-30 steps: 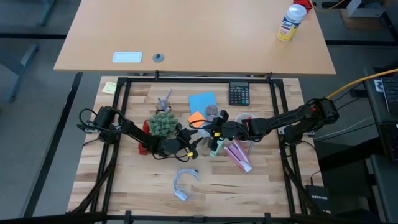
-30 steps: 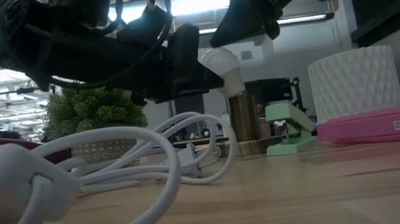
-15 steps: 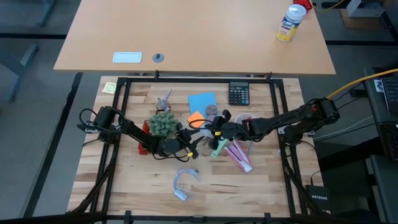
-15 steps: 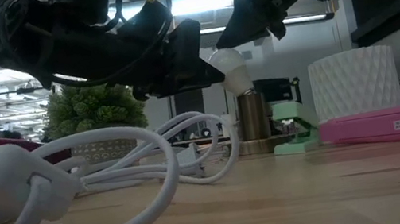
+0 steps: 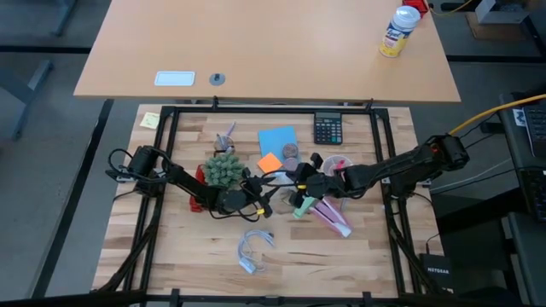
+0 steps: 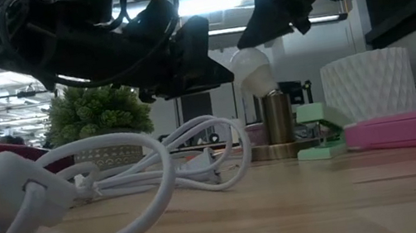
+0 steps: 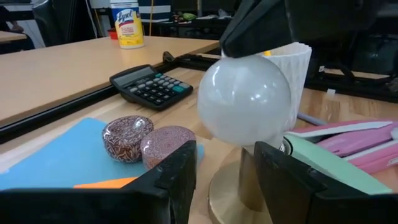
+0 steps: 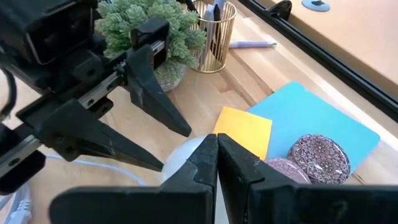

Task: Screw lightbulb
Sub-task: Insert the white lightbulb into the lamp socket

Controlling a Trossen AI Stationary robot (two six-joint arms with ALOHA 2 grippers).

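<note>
The lightbulb (image 7: 244,102), a frosted white globe, sits tilted on top of a brass lamp post (image 6: 278,118) with a round foot; its screw base is hidden. It also shows in the low view (image 6: 250,64). My left gripper (image 7: 225,155) is open, with its fingertips short of the brass post, beside the globe. My right gripper (image 8: 216,140) is shut and sits at the top of the globe (image 8: 180,160). In the high view both grippers meet at the table's middle, my left gripper (image 5: 260,200) and my right gripper (image 5: 305,183). My right gripper rests its shut fingertips on the top of the bulb's globe (image 7: 249,59), coming slanting down from the table's right side. The bulb stands tilted on the brass post, its globe leaning toward the table's left. My left gripper: its fingers do not touch the post.
A green stapler (image 6: 319,128), a pink stapler (image 6: 410,126) and a white ribbed cup (image 6: 371,86) stand right of the lamp. A potted plant (image 5: 223,169) is to the left, and a looped white cord (image 5: 252,251) lies nearer. A calculator (image 5: 328,129) and a blue pad (image 5: 277,138) lie farther back.
My right gripper has moved toward the table's right edge, staying on the bulb's top. The bulb and its brass lamp stand have slid right with it, and the green stapler beside them has shifted right too. My left gripper stays nearly still, short of the post.
</note>
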